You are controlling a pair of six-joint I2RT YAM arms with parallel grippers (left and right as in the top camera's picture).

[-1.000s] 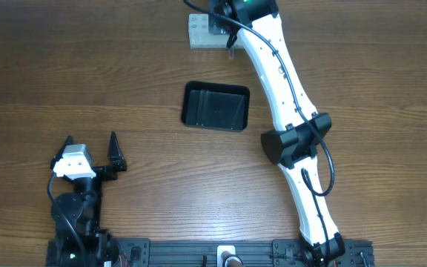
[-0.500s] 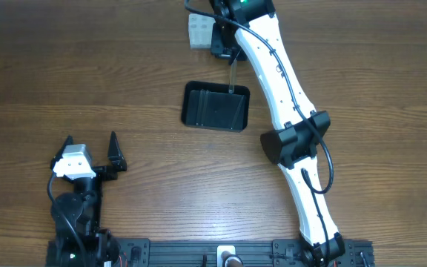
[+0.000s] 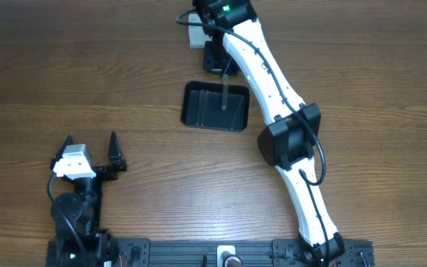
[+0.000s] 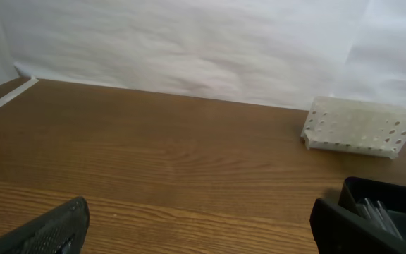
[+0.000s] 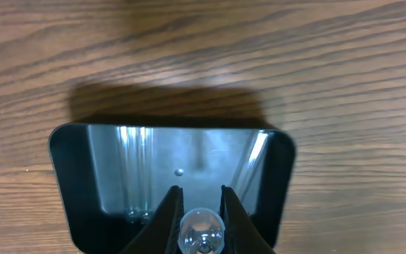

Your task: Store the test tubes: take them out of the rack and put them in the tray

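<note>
My right gripper [image 3: 219,61] is shut on a clear test tube [image 3: 226,83] that slants over the far edge of the black tray [image 3: 187,111]. In the right wrist view the test tube [image 5: 201,230] sits between my fingers [image 5: 173,206], directly above the tray [image 5: 65,176]. Two or three tubes [image 5: 136,169] lie inside along the tray's walls. The white rack [image 3: 196,38] stands just beyond the tray, partly hidden by the arm. My left gripper [image 3: 90,141] rests open near the left base, far from both, and is also in the left wrist view [image 4: 199,212].
From the left wrist the rack [image 4: 358,127] and a corner of the tray [image 4: 390,201] stand on the bare wooden tabletop. A white wall closes off the table's far side.
The right gripper has drawn the tube up out of the rack and carried it toward me, from over the rack to above the tray. The left arm has stayed still.
</note>
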